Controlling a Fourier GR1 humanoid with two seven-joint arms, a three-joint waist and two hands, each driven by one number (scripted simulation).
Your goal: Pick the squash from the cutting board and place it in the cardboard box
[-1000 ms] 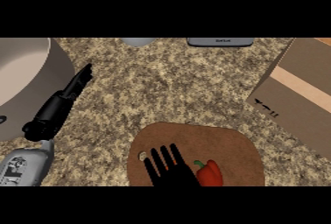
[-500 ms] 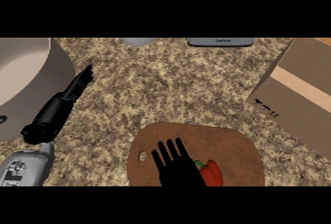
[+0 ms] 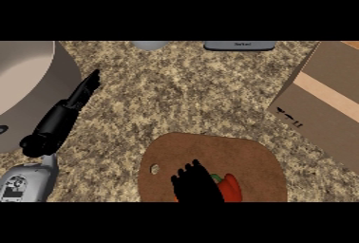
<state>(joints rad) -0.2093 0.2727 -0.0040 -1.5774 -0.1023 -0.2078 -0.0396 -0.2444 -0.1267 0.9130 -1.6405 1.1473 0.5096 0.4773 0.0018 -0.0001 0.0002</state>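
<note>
On the cutting board [image 3: 259,156], the right hand [image 3: 195,187] seems curled around the squash [image 3: 231,188].

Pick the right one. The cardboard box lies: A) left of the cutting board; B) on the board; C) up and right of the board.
C: the box sits at the view's right edge, above and right of the board.

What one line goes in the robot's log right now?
right hand: over cutting board, partly hiding squash | squash: on cutting board | left hand: open, left side | cardboard box: right edge
</note>
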